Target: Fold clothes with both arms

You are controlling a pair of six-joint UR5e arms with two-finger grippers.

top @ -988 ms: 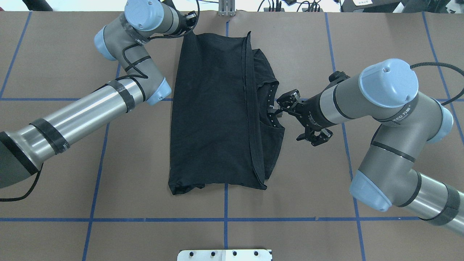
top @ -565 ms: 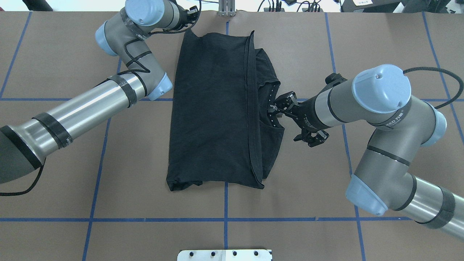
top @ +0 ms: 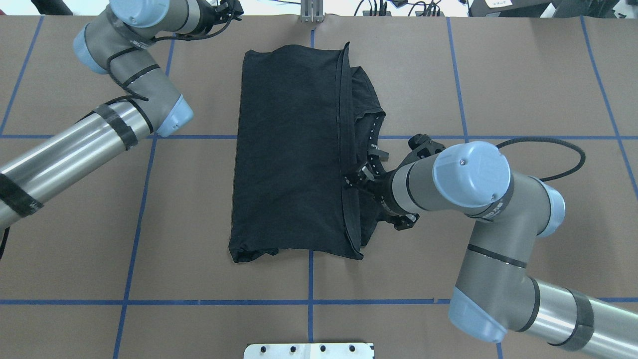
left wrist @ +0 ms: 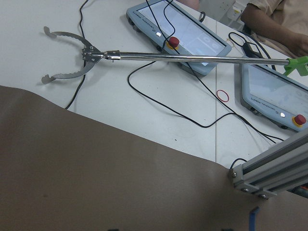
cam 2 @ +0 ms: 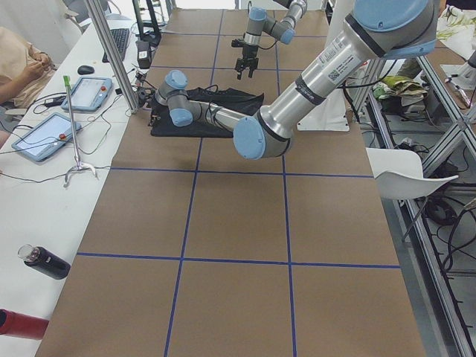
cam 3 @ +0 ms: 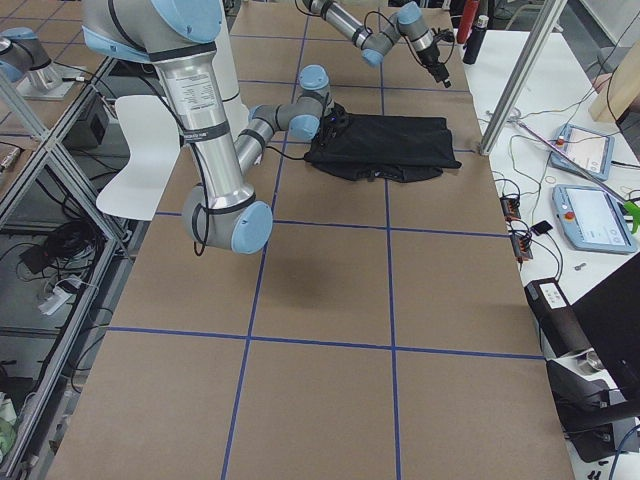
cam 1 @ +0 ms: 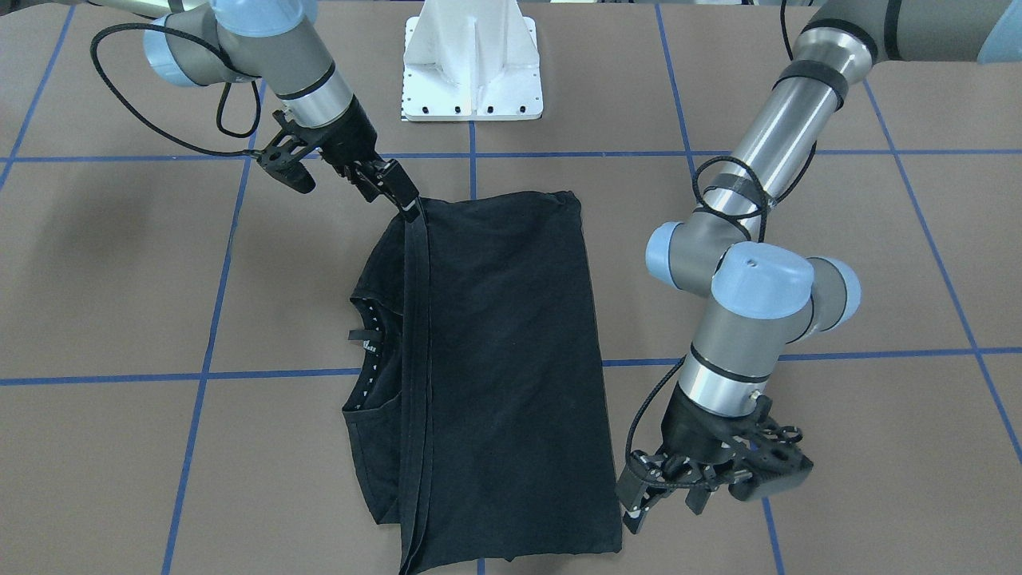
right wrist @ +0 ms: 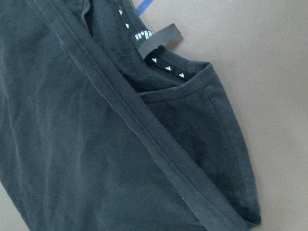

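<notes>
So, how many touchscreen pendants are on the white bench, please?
2. The first pendant lies by the reacher tool's shaft, the second pendant beside its green handle; others may be out of view.

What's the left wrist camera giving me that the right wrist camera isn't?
Only the left wrist view shows what lies past the table's edge: a white bench, two grey pendants, a long metal grabber and an aluminium frame post. Only the right wrist view shows the black T-shirt, a hemmed edge lying across it beside the collar label. Both share the brown table cover and a bit of blue tape.
</notes>
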